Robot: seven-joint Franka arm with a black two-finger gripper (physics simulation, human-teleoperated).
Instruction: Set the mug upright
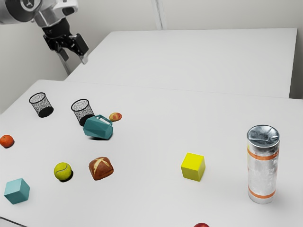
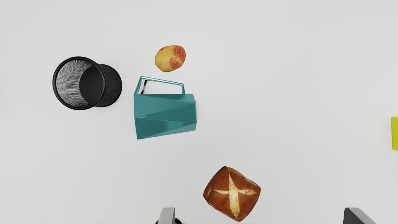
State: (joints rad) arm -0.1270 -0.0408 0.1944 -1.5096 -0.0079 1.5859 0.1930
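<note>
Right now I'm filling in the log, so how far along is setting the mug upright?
Nothing looks done: the mug lies on its side, handle toward the potato. Nothing is held; the open hand hangs above the table. Left: grasping the mug and standing it up.

Teal faceted mug with an angular loop handle, glossy-surfaced. Laid on its side on the white table; not upright. Handle directed toward the red-and-yellow potato, which is set near it, apart. Mug is placed just beside a black mesh cylindrical holder; no contact is seen between them in the wrist view.
</note>
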